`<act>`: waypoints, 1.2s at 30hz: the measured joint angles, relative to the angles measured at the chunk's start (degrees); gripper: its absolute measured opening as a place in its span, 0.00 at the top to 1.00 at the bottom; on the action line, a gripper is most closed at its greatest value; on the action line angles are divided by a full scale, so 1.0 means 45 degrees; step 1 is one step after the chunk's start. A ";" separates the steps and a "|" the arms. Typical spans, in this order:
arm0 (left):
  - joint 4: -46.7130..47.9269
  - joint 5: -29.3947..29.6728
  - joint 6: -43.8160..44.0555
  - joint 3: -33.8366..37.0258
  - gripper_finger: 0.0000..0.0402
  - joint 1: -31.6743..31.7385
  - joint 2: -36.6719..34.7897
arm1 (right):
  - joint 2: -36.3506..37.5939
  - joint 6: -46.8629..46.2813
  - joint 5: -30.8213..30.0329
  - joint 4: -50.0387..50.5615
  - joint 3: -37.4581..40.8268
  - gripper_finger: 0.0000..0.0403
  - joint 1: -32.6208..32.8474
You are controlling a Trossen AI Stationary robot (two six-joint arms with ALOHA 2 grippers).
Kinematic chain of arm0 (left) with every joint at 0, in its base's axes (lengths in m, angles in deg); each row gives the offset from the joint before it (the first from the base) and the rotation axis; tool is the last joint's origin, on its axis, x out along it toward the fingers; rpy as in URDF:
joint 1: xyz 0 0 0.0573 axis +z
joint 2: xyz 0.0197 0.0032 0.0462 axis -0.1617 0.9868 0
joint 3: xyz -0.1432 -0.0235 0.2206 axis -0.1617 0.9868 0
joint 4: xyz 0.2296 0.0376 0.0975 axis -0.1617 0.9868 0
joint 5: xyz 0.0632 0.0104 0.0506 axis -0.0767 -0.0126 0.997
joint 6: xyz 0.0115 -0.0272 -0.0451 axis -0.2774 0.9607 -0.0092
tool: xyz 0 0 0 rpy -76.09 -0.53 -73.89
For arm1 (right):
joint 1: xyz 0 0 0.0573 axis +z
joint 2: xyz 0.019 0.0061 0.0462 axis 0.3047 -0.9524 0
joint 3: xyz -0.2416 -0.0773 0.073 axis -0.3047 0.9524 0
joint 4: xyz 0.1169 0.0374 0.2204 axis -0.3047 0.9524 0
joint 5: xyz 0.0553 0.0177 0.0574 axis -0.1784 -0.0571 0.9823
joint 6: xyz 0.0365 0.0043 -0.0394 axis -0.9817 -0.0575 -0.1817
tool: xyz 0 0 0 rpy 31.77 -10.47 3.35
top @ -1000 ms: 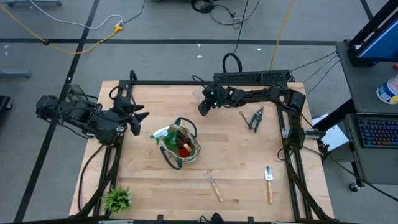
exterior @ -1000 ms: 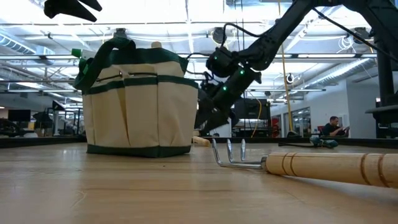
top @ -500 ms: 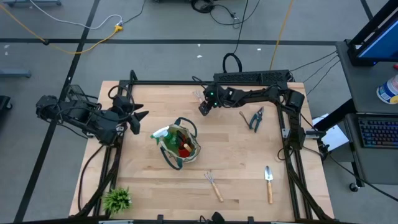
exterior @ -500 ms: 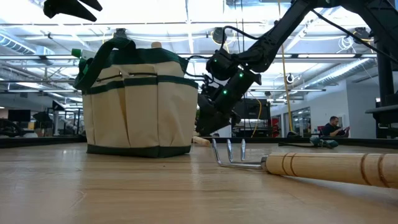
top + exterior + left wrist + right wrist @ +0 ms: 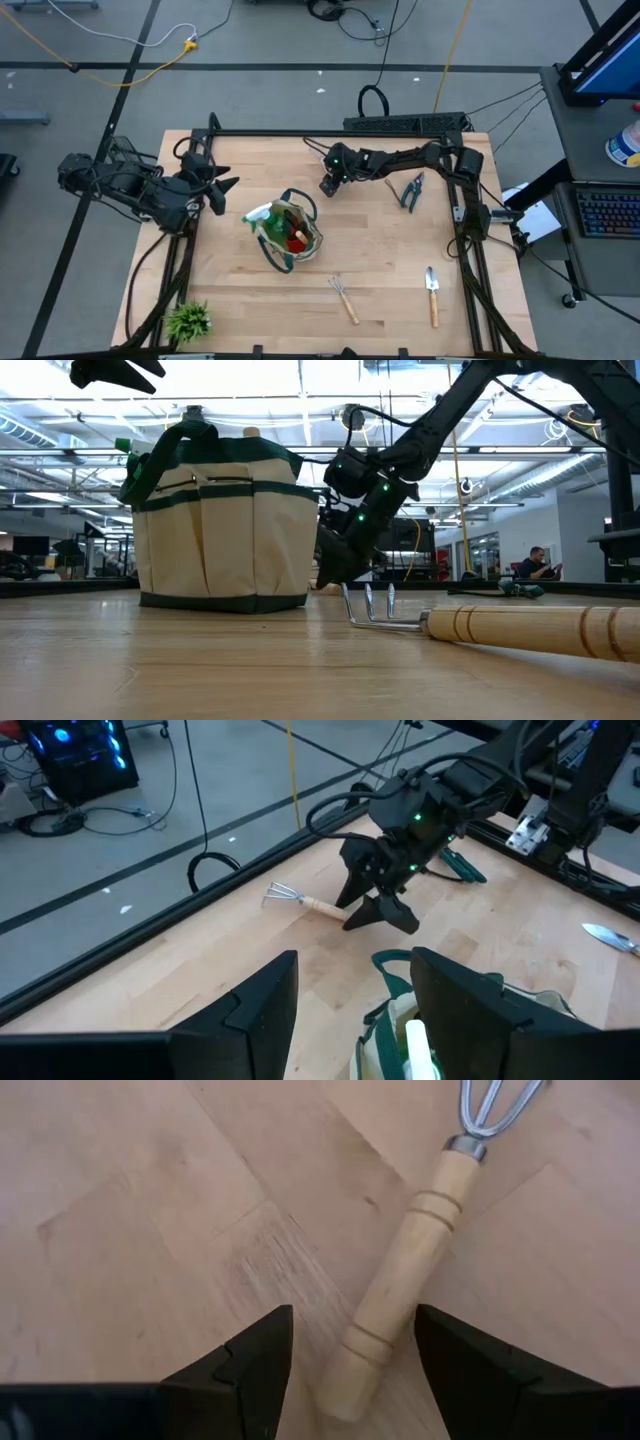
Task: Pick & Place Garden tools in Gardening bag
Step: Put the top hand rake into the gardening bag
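between open right gripper [image 5: 345,1355] fingers, rake [image 5: 400,1280] handle; tines run off-frame.

Matt pale-wood table [image 5: 150,1200], smooth turned-wood rake handle [image 5: 400,1280] with shiny metal tines [image 5: 490,1105].

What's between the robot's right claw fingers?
In the right wrist view, the wooden handle of a small rake lies on the table between the open right gripper fingers, not gripped.

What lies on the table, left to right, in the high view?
Plant → bag → rake → shears → trowel.
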 joint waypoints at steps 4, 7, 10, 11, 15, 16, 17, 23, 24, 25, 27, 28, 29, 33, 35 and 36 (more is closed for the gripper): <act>-0.0005 0.0003 0.0037 0.0000 0.50 0.0000 0.0004 | -0.0031 -0.0095 -0.0049 0.0046 0.0006 0.50 -0.0005; -0.0010 0.0000 0.0071 0.0000 0.50 0.0000 0.0004 | -0.0031 -0.0134 -0.0041 0.0180 0.0006 0.56 -0.0010; -0.0012 0.0000 0.0084 0.0000 0.50 0.0000 0.0004 | -0.0031 -0.0383 -0.0044 0.0316 0.0006 0.64 -0.0010; -0.0013 0.0000 0.0093 0.0000 0.50 0.0000 0.0004 | -0.0031 -0.0477 -0.0035 0.0343 0.0005 0.67 -0.0019; -0.0015 0.0000 0.0125 0.0000 0.50 0.0000 0.0004 | -0.0028 -0.0511 -0.0037 0.0494 0.0001 0.79 -0.0024; -0.0015 0.0000 0.0125 0.0000 0.50 0.0000 0.0004 | -0.0024 -0.0484 -0.0024 0.0505 0.0001 0.82 -0.0024; -0.0015 0.0000 0.0129 0.0000 0.50 0.0000 0.0004 | -0.0021 -0.0485 -0.0025 0.0512 0.0001 0.85 -0.0024; -0.0010 -0.0016 0.0267 0.0000 0.50 0.0000 0.0004 | -0.0017 -0.0392 -0.0030 0.0523 -0.0004 0.86 -0.0024; -0.0010 -0.0019 0.0280 0.0000 0.50 0.0000 0.0004 | -0.0020 -0.0392 -0.0038 0.0523 -0.0004 0.86 -0.0024; -0.0010 -0.0019 0.0280 0.0000 0.50 0.0000 0.0004 | -0.0016 -0.0392 -0.0040 0.0523 -0.0004 0.86 -0.0032; -0.0010 -0.0019 0.0285 0.0000 0.50 0.0000 0.0004 | -0.0003 -0.0392 -0.0025 0.0535 -0.0004 0.86 -0.0068; -0.0010 -0.0019 0.0285 0.0000 0.50 0.0000 0.0004 | 0.0072 -0.0390 -0.0020 0.0598 -0.0002 0.86 -0.0068; -0.0010 -0.0019 0.0290 0.0000 0.50 0.0000 0.0004 | 0.0137 -0.0389 -0.0020 0.0684 0.0006 0.86 -0.0068; -0.0010 -0.0019 0.0317 0.0000 0.50 0.0000 0.0004 | 0.0559 -0.0277 -0.0282 0.0899 0.0042 0.86 -0.0063; -0.0019 -0.0010 0.0405 0.0000 0.50 0.0000 0.0004 | 0.0926 -0.0126 -0.0318 0.0631 0.0032 0.86 -0.0066; -0.0047 0.0006 0.0421 0.0000 0.50 0.0000 0.0004 | 0.1136 -0.0099 -0.0345 0.0516 -0.0006 0.86 -0.0068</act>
